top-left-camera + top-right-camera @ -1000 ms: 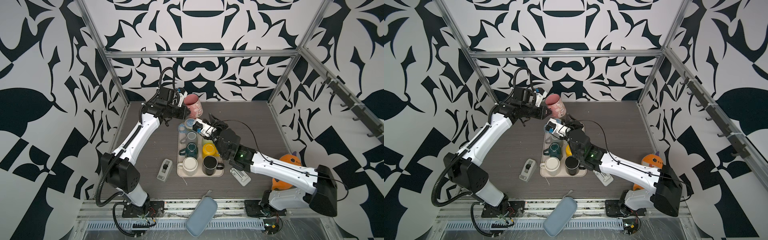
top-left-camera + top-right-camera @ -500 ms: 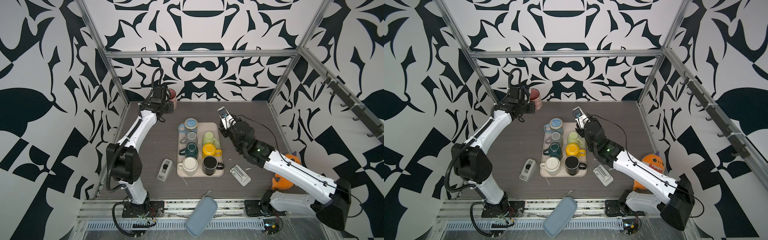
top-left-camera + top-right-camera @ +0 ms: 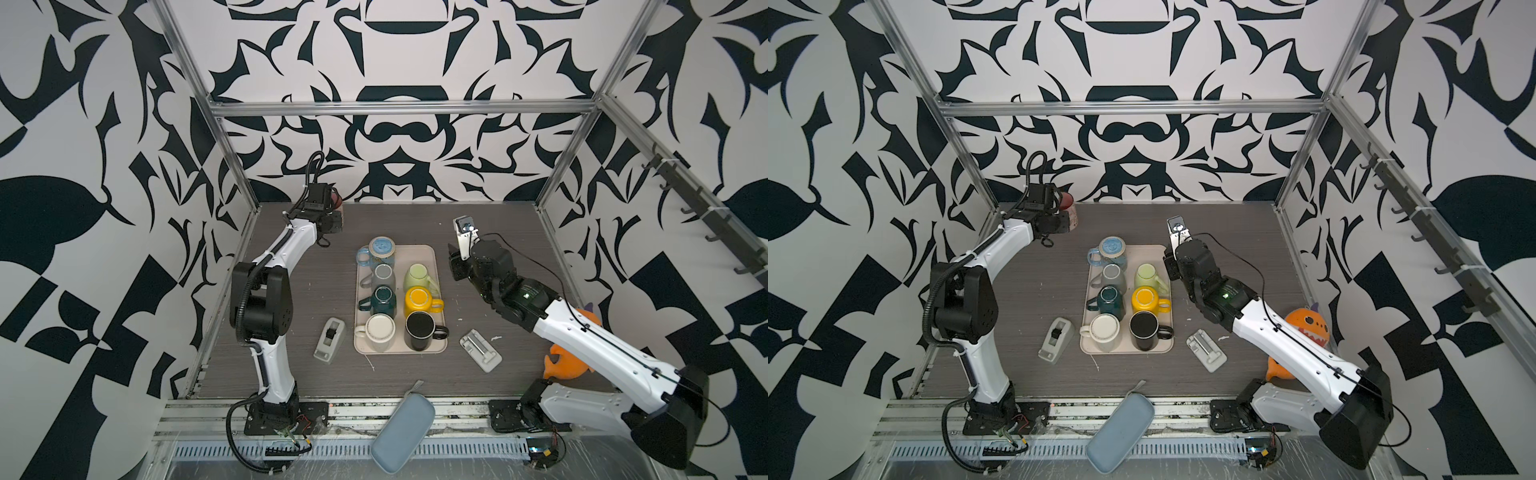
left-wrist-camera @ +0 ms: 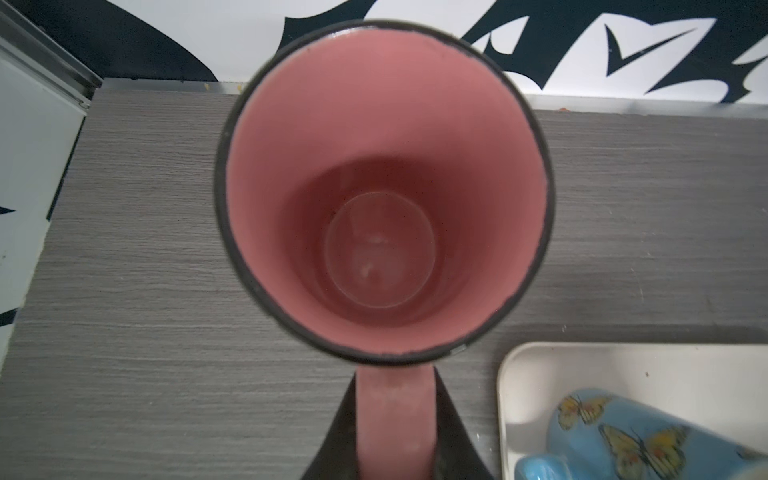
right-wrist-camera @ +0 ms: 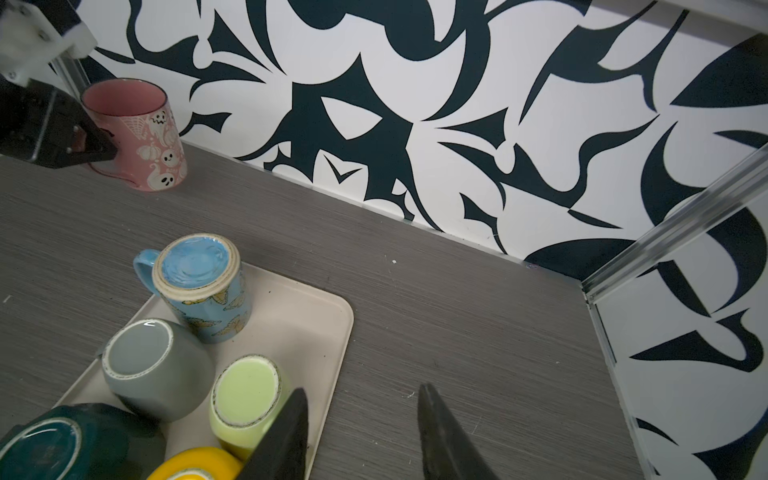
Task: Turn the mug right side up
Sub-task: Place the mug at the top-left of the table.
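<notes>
Pink mug (image 5: 137, 137) stood mouth-up at the far-left corner of the grey table (image 5: 415, 291), close to the back wall. It was apart from the tray (image 5: 324, 316) and the blue butterfly cup (image 5: 203, 291) on it. The left gripper (image 4: 397, 428) was pinched on its handle (image 4: 395, 399) — one dark finger on each side, the body just beyond the fingertips. Whether the base touched the table could not be told. The right gripper (image 5: 361, 415) hung spread and empty beside the tray — well away from it.
</notes>
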You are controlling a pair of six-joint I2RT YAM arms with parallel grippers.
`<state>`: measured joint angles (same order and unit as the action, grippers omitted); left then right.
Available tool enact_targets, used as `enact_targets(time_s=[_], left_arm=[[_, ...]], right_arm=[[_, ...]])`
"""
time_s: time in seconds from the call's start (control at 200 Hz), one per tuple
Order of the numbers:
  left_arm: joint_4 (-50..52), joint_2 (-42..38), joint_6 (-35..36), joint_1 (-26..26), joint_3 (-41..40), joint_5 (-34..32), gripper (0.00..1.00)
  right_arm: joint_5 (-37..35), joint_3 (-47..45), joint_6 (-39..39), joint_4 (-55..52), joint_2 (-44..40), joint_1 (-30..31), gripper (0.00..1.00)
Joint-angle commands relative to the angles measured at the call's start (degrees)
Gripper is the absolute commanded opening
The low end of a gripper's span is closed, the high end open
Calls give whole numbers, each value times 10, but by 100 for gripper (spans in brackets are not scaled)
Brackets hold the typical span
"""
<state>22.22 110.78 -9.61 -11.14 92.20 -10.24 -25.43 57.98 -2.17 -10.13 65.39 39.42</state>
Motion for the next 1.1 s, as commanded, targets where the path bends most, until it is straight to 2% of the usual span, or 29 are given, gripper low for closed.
enact_targets(time_s=[0.0, 0.315, 0.78, 0.94, 1.095], left_arm=[[-76, 2, -22, 8, 8, 6, 0], [-63, 43, -32, 16, 20, 23, 0], [-74, 79, -41, 20, 22, -1, 0], [-44, 93, -45, 22, 46, 1, 0], [-38, 95, -49, 22, 46, 0, 18]], right_arm=[[35, -1, -47, -11, -12, -12, 45], [77, -4, -77, -16, 2, -32, 45], [82, -9, -91, -18, 6, -40, 46], [83, -11, -93, -17, 9, -42, 46], [85, -14, -96, -14, 10, -42, 46]])
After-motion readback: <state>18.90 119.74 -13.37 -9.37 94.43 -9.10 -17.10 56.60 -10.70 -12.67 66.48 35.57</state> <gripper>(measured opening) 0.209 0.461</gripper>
